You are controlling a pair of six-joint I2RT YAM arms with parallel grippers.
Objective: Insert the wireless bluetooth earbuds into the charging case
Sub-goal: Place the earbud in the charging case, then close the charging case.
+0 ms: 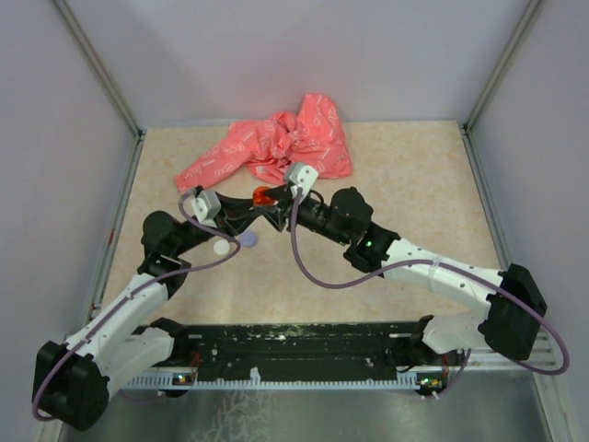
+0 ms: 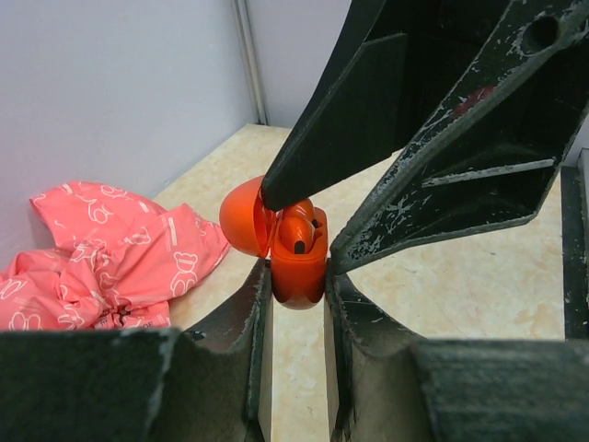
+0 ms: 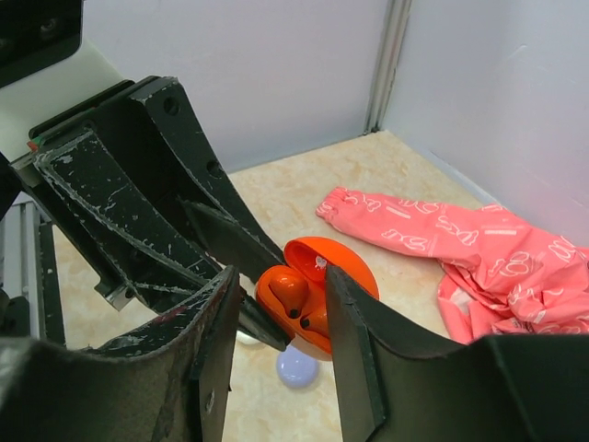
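Left wrist: charging case (image 2: 299,269) upright, open-topped

Surface (image 1: 414,184): we saw a beige, speckled top with a matte finish.
Back wall (image 1: 294,55): we found a plain, pale lavender-grey panel.
Side walls (image 1: 46,184): we saw the same pale panels left and right.
Corner posts (image 1: 97,64): grey metal strips ran up both back corners.
Light: we noted it was soft and even, with faint shadows.
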